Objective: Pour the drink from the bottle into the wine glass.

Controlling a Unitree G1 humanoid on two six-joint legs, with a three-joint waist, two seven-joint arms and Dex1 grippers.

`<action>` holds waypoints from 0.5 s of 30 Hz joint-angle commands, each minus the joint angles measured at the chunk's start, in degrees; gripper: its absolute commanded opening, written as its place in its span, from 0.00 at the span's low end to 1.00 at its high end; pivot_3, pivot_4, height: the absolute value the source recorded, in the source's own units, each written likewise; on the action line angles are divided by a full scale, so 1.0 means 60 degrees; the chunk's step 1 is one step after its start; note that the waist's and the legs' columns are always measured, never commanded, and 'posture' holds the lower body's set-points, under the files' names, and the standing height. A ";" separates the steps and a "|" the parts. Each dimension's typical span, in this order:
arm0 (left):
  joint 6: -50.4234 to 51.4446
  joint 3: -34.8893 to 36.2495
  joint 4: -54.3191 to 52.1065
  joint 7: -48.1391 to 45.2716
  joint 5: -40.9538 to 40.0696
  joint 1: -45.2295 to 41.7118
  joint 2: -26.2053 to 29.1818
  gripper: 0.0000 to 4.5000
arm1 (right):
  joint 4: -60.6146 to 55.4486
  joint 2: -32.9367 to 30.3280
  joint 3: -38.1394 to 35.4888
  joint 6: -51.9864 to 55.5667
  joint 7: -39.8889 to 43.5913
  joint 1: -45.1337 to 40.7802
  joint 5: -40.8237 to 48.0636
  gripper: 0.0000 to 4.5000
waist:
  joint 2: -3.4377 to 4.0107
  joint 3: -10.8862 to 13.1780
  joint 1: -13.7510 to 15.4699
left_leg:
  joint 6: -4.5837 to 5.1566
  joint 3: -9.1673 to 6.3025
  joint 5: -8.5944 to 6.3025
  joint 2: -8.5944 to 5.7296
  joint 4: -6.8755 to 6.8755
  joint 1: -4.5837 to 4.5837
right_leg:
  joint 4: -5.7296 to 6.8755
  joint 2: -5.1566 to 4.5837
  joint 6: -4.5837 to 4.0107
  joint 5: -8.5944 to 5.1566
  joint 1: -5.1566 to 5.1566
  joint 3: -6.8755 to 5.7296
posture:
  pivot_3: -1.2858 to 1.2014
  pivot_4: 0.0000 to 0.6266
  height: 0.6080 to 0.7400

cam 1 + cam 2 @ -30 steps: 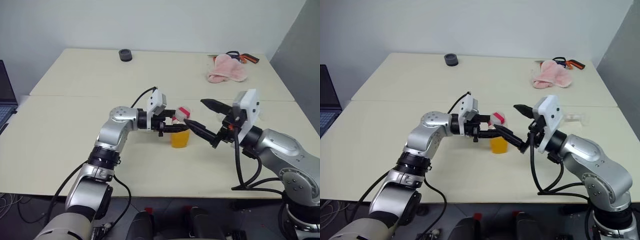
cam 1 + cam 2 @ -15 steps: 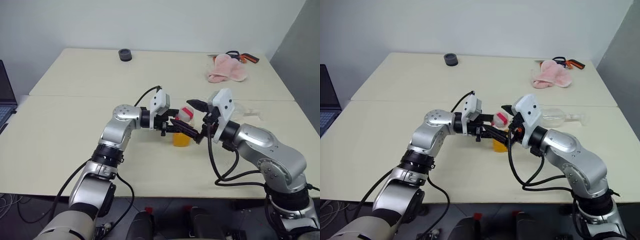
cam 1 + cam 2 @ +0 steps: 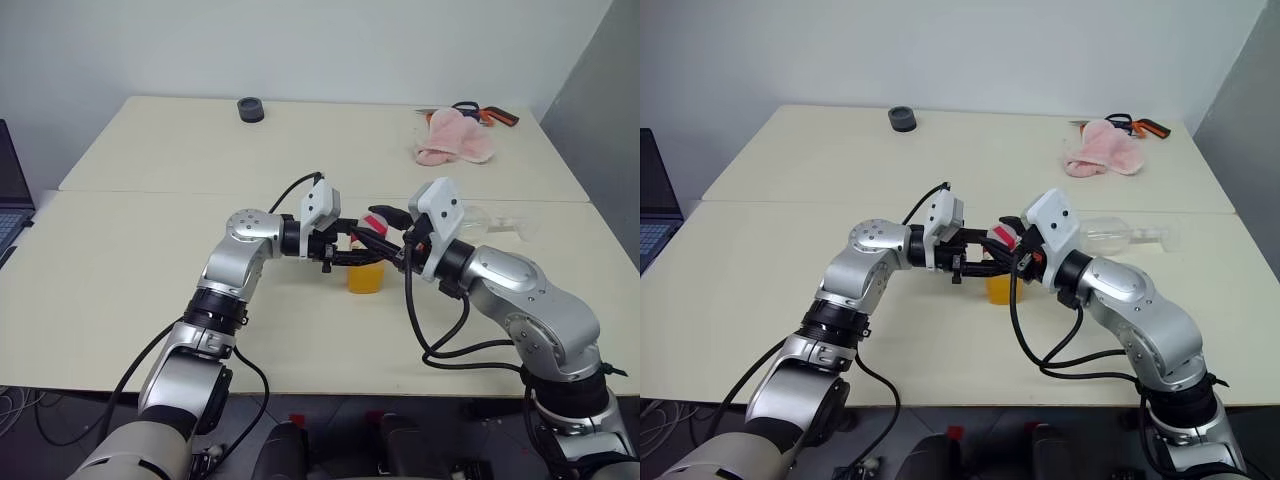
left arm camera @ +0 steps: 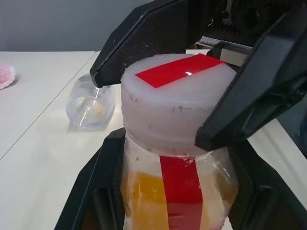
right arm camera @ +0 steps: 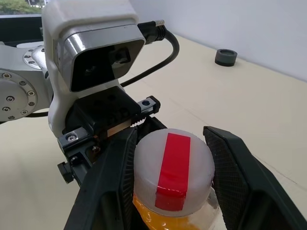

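- While the bottle (image 3: 363, 270) stands upright on the cream table (image 3: 150, 260), the left gripper (image 4: 168, 191) clamps its clear squarish body, one finger on each side.
- Right gripper (image 5: 175, 163): fingers (image 5: 108, 187) flank the white cap (image 5: 173, 160); the left wrist view shows them against its rim.
- Drink (image 4: 139, 191): orange liquid fills the lower bottle body; a red strip (image 4: 180, 187) crosses the cap and runs down the side.
- Wine glass (image 3: 495, 218): lying on its side behind the right arm, apart from the bottle.
- Far edge: pink cloth (image 3: 452, 140), dark round object (image 3: 250, 109).
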 commanded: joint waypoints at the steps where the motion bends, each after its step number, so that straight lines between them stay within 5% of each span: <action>1: -0.0027 0.0022 -0.0502 -0.0102 -0.0198 -0.0223 -0.0001 0.48 | 0.0095 -0.0101 0.0148 -0.0965 0.1126 -0.0195 0.0024 0.41 | 0.0000 0.0000 -0.0001 | 0.0000 -0.0001 0.0000 0.0000 0.0000 0.0000 | 0.0000 0.0000 0.0000 0.0000 0.0000 -0.0001 | 0.52 0.24 1.00; 8: 0.0261 -0.0076 -0.0800 -0.0744 -0.0352 -0.0381 0.0240 0.48 | 0.3430 -0.0963 0.0782 -0.3466 0.5626 -0.1656 -0.0412 0.41 | 0.0006 0.0004 -0.0027 | 0.0002 0.0006 0.0001 0.0001 0.0001 0.0006 | 0.0001 0.0003 0.0000 0.0000 0.0000 0.0000 | 0.52 0.24 1.00; 15: 0.0107 0.0087 -0.0728 -0.0497 -0.0250 -0.0486 0.0213 0.48 | 0.5039 -0.1177 0.0362 -0.3896 0.6342 -0.2416 -0.0656 0.41 | 0.0006 0.0004 -0.0008 | 0.0001 0.0004 0.0001 0.0002 0.0003 0.0002 | 0.0000 -0.0002 -0.0002 0.0001 0.0000 -0.0002 | 0.52 0.24 1.00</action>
